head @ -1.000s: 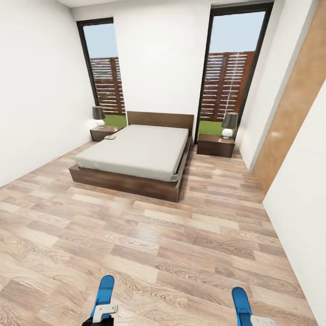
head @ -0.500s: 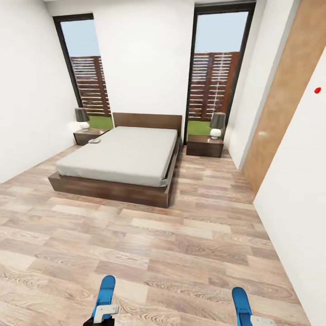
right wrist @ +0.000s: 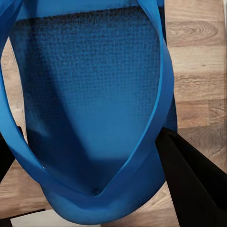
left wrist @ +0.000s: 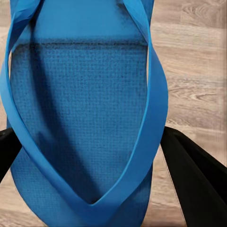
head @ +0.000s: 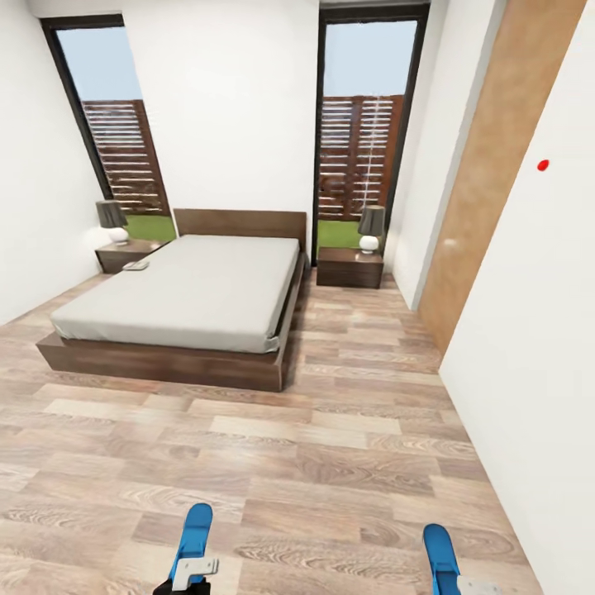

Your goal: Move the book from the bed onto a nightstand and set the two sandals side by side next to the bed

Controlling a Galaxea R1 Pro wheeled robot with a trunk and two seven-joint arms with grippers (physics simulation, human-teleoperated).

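My view has swung right; each claw [head: 192,570] clamps a sandal [left wrist: 85,118]. I should roll beside the bed [head: 178,293], then lower both level.

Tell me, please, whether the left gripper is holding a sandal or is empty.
Holding one: the left gripper has its dark fingers on either side of a blue sandal.

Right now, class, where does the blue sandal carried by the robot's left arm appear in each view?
Head view: the left sandal is at the bottom edge, left of centre.
Left wrist view: it spans most of the picture, strap side facing the camera.
Right wrist view: the blue sole here is the right sandal, a different one.
Shared landmark: the wood-plank floor beneath.
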